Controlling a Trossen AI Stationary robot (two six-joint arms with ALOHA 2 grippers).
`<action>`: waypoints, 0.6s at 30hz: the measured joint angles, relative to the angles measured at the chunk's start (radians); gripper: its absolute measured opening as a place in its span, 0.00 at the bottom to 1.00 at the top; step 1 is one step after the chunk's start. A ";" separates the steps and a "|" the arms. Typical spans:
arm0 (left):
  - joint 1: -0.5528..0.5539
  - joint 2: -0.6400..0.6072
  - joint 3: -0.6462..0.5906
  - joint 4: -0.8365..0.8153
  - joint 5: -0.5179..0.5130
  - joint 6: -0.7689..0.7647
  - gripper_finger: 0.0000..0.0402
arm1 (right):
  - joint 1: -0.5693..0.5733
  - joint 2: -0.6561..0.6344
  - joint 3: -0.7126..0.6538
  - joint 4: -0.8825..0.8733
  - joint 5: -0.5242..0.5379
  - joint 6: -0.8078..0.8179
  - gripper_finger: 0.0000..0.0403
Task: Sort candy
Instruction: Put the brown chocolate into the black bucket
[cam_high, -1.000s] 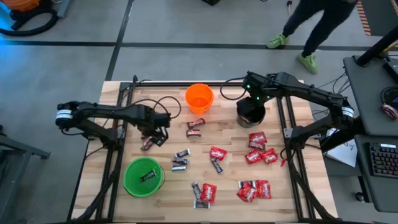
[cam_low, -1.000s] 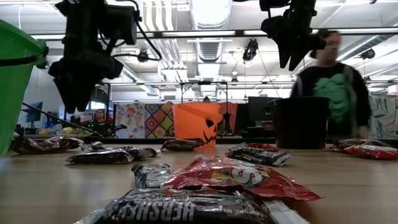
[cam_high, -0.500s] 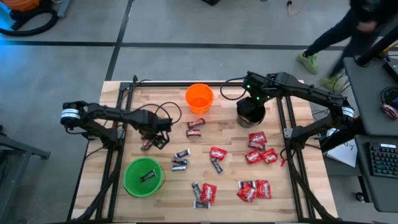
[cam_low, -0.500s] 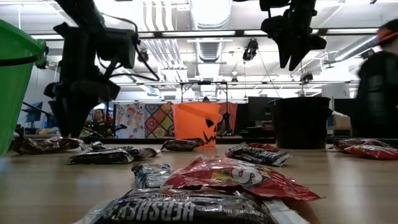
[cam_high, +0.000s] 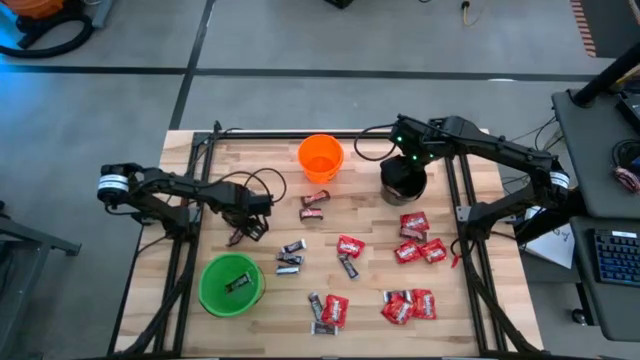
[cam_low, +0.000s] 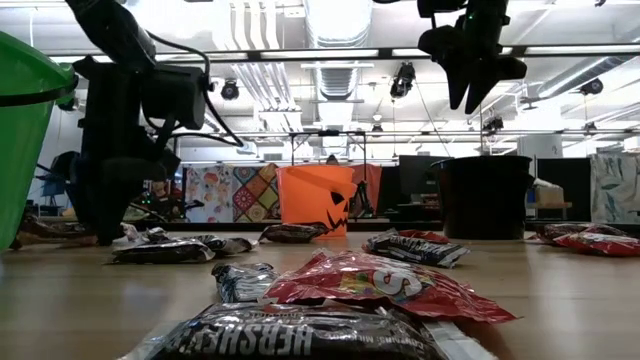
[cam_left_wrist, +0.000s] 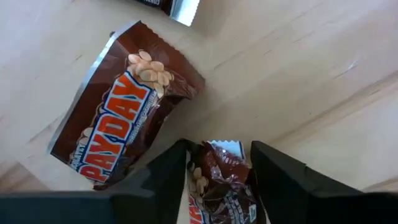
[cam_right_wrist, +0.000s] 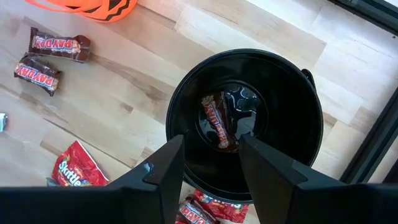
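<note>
I have the left gripper down at the counter, on the left side between the green cup and the orange cup. Its fingers straddle a brown bar lying on the wood, close on either side of it; I cannot tell whether they are pressing it yet. A second brown bar, a PayDay, lies just beside it, flat on the counter.

The right gripper hangs above the black cup at the far right of the counter, fingers parted to a middling gap with nothing between them. One reddish-brown bar lies in the bottom of that cup.

The green cup holds one dark bar. Two more PayDay bars lie near the orange cup. Dark mini bars sit in the middle of the counter, and red packets are scattered across the right half, with another cluster toward the near edge. In the low view, a dark Hershey's bar and a red packet lie nearest the camera.
</note>
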 joint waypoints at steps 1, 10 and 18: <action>0.000 0.000 0.000 0.000 0.000 0.001 0.37 | 0.000 0.000 0.000 0.000 0.000 0.002 0.37; 0.000 0.000 0.030 -0.003 0.000 0.023 0.11 | 0.000 0.000 0.000 0.000 0.000 0.007 0.37; 0.002 -0.034 0.218 -0.088 0.001 0.164 0.07 | 0.000 -0.023 -0.001 -0.016 -0.001 -0.035 0.37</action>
